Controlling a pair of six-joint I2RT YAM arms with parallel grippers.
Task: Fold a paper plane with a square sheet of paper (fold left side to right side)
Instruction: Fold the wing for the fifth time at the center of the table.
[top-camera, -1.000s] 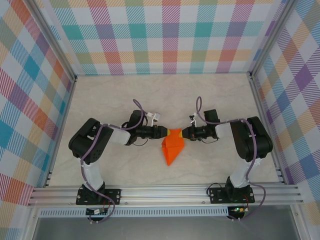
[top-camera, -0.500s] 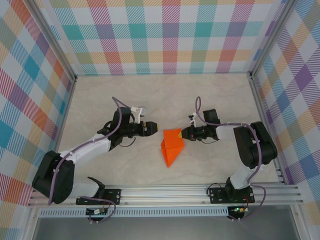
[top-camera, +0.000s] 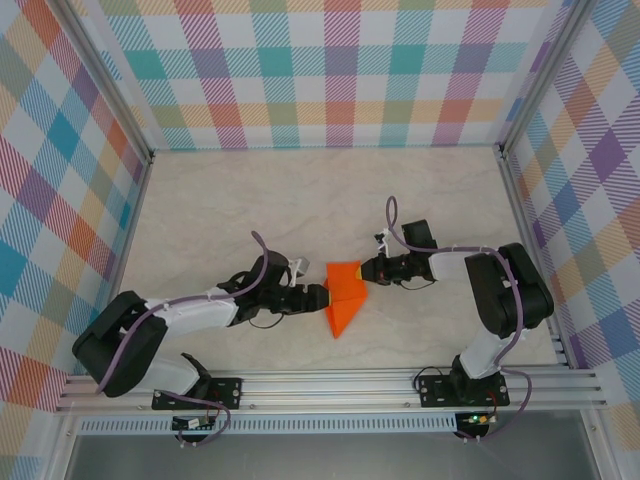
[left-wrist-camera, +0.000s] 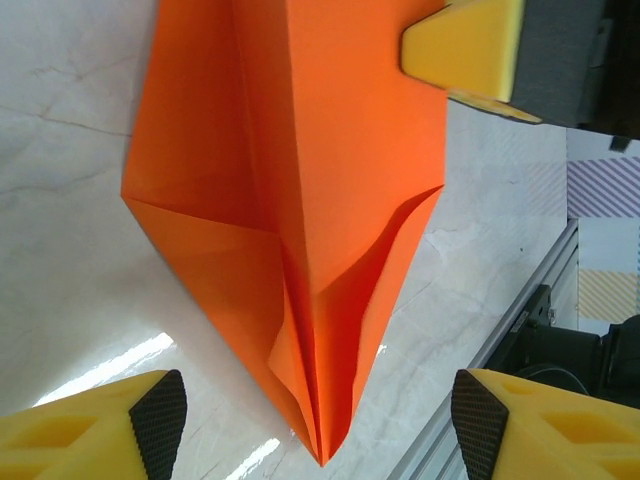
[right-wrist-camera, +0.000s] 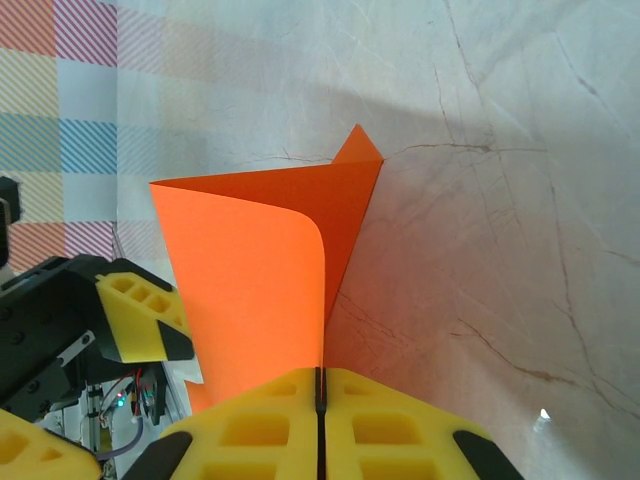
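The square sheet of paper (top-camera: 343, 297) is bright orange and folded into a pointed wedge, its tip toward the near edge of the table. In the left wrist view the sheet of paper (left-wrist-camera: 300, 200) shows its layered creases, and its tip lies between my left gripper's (left-wrist-camera: 318, 418) open jaws without touching either pad. From above, the left gripper (top-camera: 320, 294) sits at the paper's left edge. My right gripper (top-camera: 364, 270) is shut on the sheet's far right corner. In the right wrist view a curled flap of the paper (right-wrist-camera: 250, 270) runs into the closed seam of the right gripper (right-wrist-camera: 320, 385).
The pale marble tabletop (top-camera: 220, 210) is walled by plaid panels (top-camera: 330, 80) on three sides. An aluminium rail (top-camera: 330, 385) runs along the near edge, close to the paper's tip.
My left arm swung back in, nearer the front, to the paper's left edge with its jaws opening wider. The right gripper kept its hold and barely moved.
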